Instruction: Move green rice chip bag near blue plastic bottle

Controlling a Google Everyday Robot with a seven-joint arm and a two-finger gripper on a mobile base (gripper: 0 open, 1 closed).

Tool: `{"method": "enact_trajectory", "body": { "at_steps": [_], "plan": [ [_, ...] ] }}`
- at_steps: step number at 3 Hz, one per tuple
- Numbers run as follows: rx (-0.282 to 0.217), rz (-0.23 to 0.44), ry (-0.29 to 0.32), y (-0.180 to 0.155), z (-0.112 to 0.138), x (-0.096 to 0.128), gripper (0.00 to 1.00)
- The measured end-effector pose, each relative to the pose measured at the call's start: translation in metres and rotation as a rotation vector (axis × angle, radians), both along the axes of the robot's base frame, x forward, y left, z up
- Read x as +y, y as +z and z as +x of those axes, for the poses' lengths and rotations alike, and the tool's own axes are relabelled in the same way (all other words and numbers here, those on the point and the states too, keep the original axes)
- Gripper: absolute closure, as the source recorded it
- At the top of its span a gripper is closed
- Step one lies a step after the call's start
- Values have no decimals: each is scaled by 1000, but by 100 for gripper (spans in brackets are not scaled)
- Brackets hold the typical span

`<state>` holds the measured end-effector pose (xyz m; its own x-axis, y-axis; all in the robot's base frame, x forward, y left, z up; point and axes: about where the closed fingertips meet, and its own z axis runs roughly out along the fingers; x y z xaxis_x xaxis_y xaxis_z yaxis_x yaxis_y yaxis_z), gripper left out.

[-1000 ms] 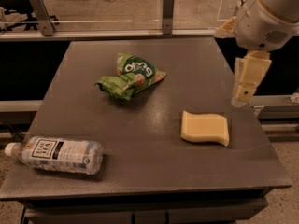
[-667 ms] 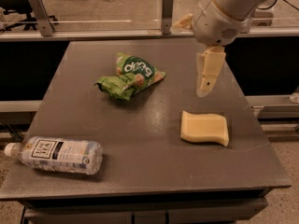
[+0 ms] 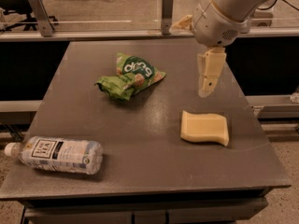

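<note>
The green rice chip bag (image 3: 132,76) lies crumpled on the dark table (image 3: 145,139), left of centre toward the back. The blue plastic bottle (image 3: 58,154) lies on its side at the front left corner, its white cap pointing left. My gripper (image 3: 206,88) hangs point-down from the arm above the right part of the table, to the right of the bag and apart from it, with nothing seen in it. The bag and the bottle lie well apart.
A pale yellow sponge (image 3: 204,127) lies on the table at the right, just in front of and below the gripper. A metal rail with posts (image 3: 167,10) runs behind the table. The table's edges drop off to the floor on both sides.
My arm and gripper have swung left from beyond the table's right edge to over its right part, closer to the bag. The bag, bottle and sponge have not moved.
</note>
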<state>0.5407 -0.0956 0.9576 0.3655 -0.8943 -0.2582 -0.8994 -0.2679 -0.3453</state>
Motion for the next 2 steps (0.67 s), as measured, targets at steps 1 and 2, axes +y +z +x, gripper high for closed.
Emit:
{"method": "enact_trajectory", "body": {
  "at_steps": [1,2],
  "plan": [
    [-13,14,13,2,3,4,0],
    [-62,4,89,2,30,33,0]
  ]
}}
